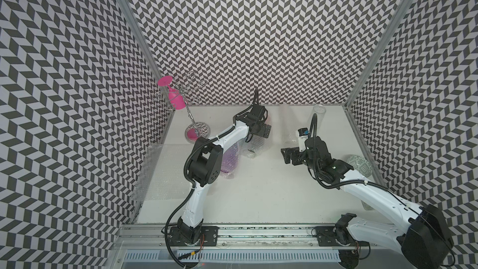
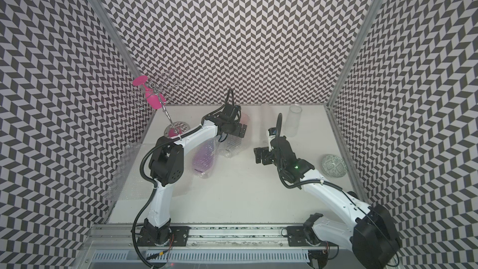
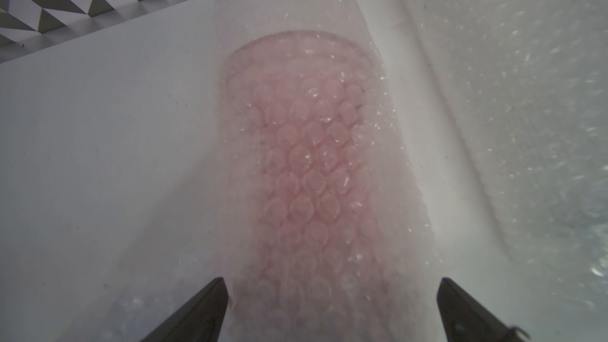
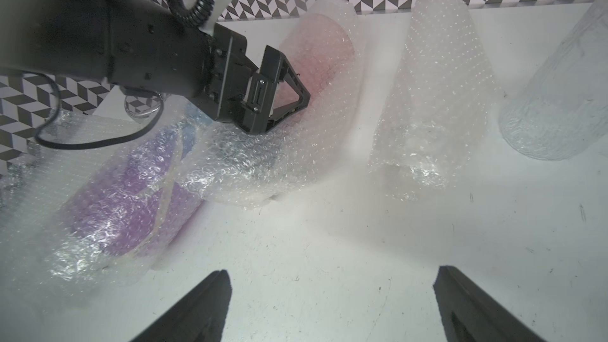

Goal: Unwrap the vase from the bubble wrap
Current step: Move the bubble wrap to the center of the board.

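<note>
The unwrapping of this piece looks barely begun. The pink vase (image 3: 306, 146) lies on its side on the desk (image 1: 258, 197), in the upper middle of both top views, and is fully sheathed in the bubble wrap (image 4: 329, 139). The left gripper (image 3: 331, 282) hangs over it with jaws wide apart, one tip on each side of the bundle. They clamp nothing, and I cannot tell whether they touch the plastic. The right gripper (image 4: 332, 271) hovers over bare desk right of centre, jaws also apart and empty.

Just left of the pink bundle is a purple vase (image 4: 131, 199), also wrapped. To the right is a third wrapped bundle (image 4: 437, 103), whose contents I cannot make out.

Some work appears done. A loose flat sheet (image 1: 160, 172) is spread at the left edge. A tall clear cylinder vase (image 2: 294, 120) stands upright at the upper right, seemingly bare. A round green-patterned vase (image 2: 333, 165) sits uncovered at the right edge. What is left is to find a free edge and peel or unroll the wrap.

The wrap is clear, glossy and crinkly, studded with small round bubbles that catch the light. It bunches into a crumpled tail at one end of the pink bundle. The vase inside reads as a smooth, straight-sided cylinder, its pink softened by the plastic. The desk is matt white.
</note>
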Controlling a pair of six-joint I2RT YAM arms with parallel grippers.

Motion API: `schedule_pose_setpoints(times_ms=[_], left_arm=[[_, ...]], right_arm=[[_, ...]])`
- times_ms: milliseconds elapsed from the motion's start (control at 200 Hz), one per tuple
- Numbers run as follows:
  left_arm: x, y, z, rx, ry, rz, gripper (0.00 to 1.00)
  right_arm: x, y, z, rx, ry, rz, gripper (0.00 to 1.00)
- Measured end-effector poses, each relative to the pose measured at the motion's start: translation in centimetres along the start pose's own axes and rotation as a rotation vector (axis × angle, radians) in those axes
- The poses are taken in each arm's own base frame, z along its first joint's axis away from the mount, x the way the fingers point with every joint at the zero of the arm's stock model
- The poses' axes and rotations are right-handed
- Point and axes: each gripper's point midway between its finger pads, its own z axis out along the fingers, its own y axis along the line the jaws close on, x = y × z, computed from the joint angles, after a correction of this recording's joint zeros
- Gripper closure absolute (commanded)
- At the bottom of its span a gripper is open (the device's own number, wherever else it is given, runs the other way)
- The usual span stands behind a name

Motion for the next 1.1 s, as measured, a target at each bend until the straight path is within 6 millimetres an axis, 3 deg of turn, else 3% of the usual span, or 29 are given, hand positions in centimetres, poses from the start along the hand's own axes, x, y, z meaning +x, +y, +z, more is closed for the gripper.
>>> schedule_pose_setpoints(times_ms=[120, 315, 400, 576, 826, 1016, 1101], left_arm=[[0.7, 0.3, 1.5, -0.028, 0.026, -0.003, 0.03], [1.9, -0.5, 0.8, -0.01, 0.029, 0.006, 0.17], [3.3, -1.1, -0.4, 0.023, 0.036, 0.006, 0.18], [8.0, -3.8, -3.8, 0.128, 0.076, 0.002, 0.18], [14.0, -8.9, -8.3, 0.366, 0.144, -0.044, 0.17], [17.1, -10.0, -10.2, 0.472, 0.184, -0.111, 0.01], [18.1, -10.1, -10.9, 0.481, 0.192, -0.111, 0.0]], right_arm=[[-0.2, -0.2, -0.2, -0.022, -0.006, -0.023, 0.01], [0.3, 0.3, -0.3, -0.081, -0.037, -0.018, 0.01], [1.0, 0.3, -0.2, -0.091, -0.017, -0.013, 0.01], [1.9, 0.6, -0.3, -0.11, 0.015, 0.001, 0.01], [4.4, 0.1, -3.1, -0.148, -0.025, 0.103, 0.0], [4.8, 0.1, -3.8, -0.137, 0.04, 0.176, 0.02], [4.1, 0.1, -4.3, -0.129, 0.043, 0.207, 0.02]])
